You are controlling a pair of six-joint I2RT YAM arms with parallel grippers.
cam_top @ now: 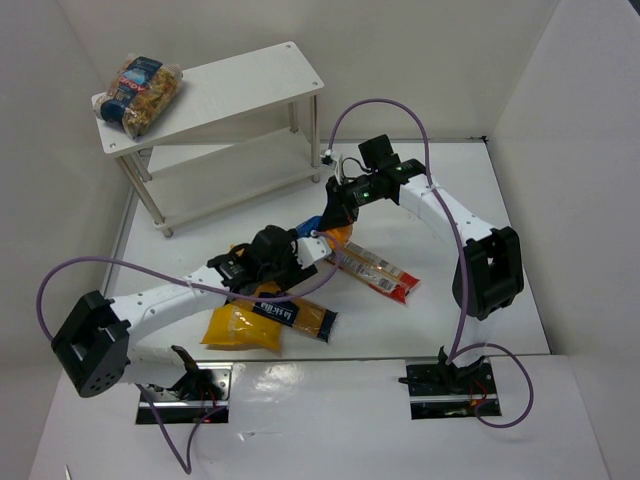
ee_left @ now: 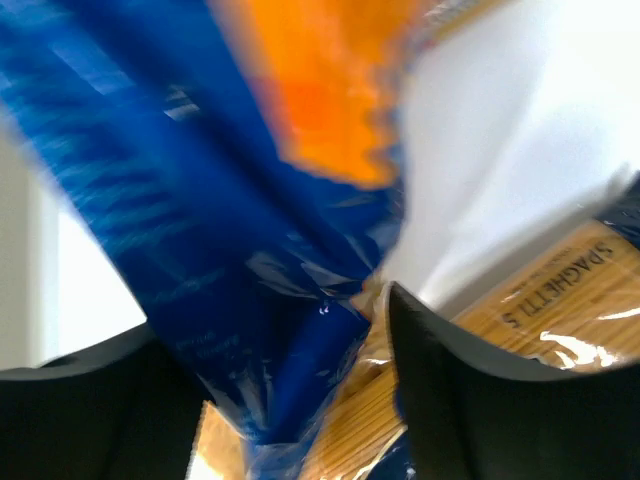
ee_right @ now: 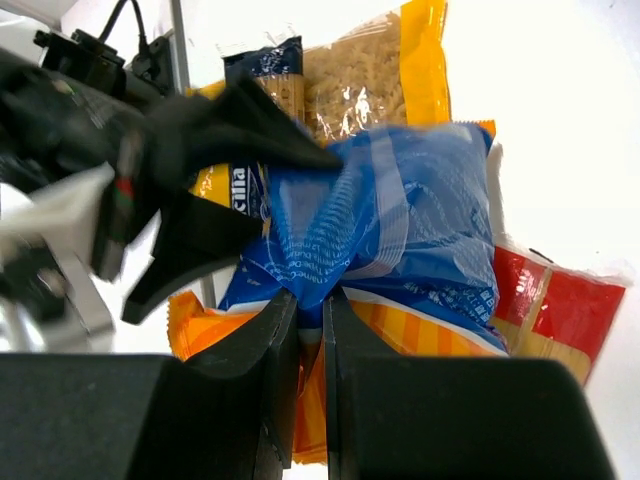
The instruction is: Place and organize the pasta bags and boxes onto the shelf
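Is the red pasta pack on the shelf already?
No, the red-and-clear pack lies on the table by the arms, away from the shelf.

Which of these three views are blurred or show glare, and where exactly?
Left wrist view: the blue bag is strongly smeared, while the spaghetti pack behind reads sharper, with glints on its wrap. Right wrist view: the bag is sharp, the left arm at the edge is blurred. Top external view: sharp overall, soft reflections on the glossy table.
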